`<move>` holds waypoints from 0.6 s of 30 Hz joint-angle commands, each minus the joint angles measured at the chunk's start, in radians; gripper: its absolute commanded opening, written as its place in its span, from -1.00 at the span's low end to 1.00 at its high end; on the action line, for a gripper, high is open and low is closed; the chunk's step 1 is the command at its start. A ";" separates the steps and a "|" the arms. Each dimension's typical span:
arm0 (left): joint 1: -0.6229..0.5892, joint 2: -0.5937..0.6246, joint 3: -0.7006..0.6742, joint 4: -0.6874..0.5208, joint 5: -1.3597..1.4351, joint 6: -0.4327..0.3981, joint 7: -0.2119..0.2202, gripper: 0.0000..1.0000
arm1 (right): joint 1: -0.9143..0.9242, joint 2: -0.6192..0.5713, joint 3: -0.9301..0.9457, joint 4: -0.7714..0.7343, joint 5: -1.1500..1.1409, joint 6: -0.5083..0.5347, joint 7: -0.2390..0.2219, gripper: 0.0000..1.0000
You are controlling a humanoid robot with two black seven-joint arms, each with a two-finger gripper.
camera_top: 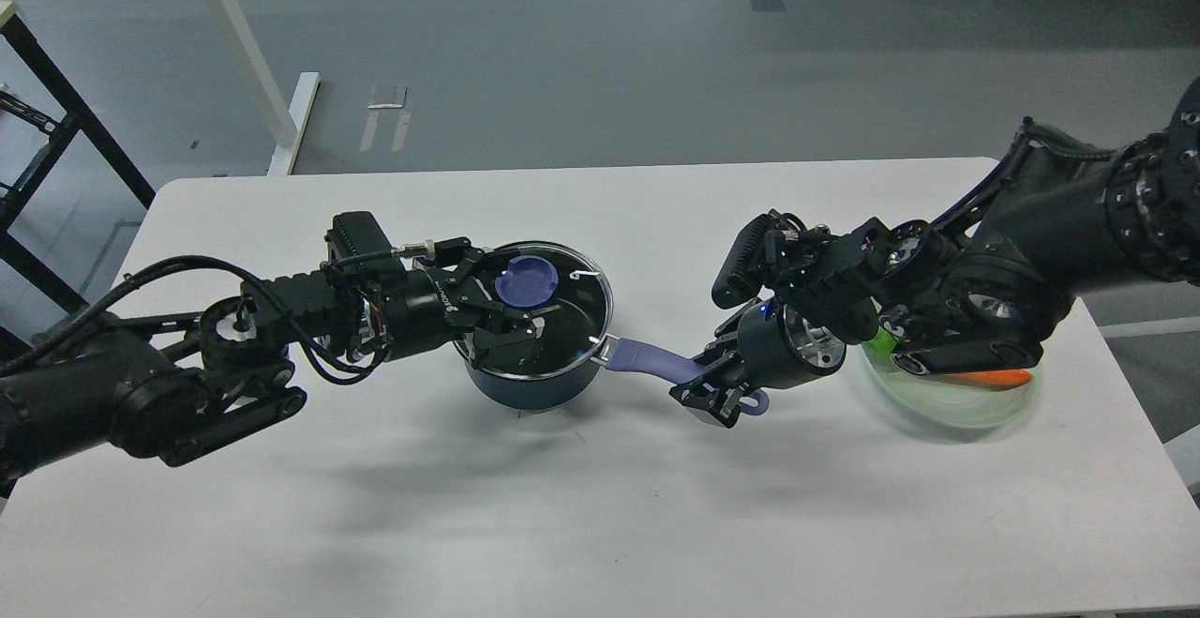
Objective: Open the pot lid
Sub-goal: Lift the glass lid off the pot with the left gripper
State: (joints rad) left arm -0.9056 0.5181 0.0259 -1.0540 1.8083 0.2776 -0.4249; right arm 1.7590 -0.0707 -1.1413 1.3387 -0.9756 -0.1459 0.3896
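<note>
A white surface [600, 524] is seen from above, with a grey floor beyond its far edge. Near the middle, slightly left, sits a small dark navy pot [525, 385] with its clear glass lid [562, 304] on top; the lid has a thin metal rim and a flat lavender-blue knob [527, 280]. The pot's long lavender-blue handle [647, 360] points to the right. The left arm comes in from the left edge, and the left claw [506, 313] lies over the lid with its fingers spread, one reaching toward the knob and the other lying across the glass below it; it is not pinching the knob. The right arm comes in from the right edge, and the right claw [717, 393] is pressed together on the far end of the pot handle, just beside the hole at its tip. Behind the right arm, toward the right side of the surface, a pale green glass plate [947, 407] holds something orange and something bright green, both mostly hidden by the arm.
</note>
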 commanded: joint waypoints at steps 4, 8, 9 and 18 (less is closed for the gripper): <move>-0.003 -0.001 0.000 0.002 0.002 0.000 0.000 0.42 | -0.001 -0.001 0.000 0.000 0.000 0.000 0.000 -0.59; -0.004 0.000 0.000 0.003 0.000 0.000 -0.003 0.04 | 0.000 -0.001 0.000 -0.001 0.000 0.000 0.000 -0.59; -0.006 0.002 0.000 0.003 -0.001 0.000 -0.005 0.01 | 0.000 -0.001 0.000 -0.001 0.000 0.000 0.000 -0.59; -0.039 0.155 -0.018 -0.101 -0.039 -0.003 -0.012 -0.15 | 0.000 -0.012 0.002 -0.001 0.006 0.002 0.000 -0.58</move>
State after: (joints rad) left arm -0.9244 0.5909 0.0132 -1.0962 1.7973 0.2778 -0.4323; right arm 1.7591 -0.0767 -1.1400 1.3372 -0.9711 -0.1449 0.3896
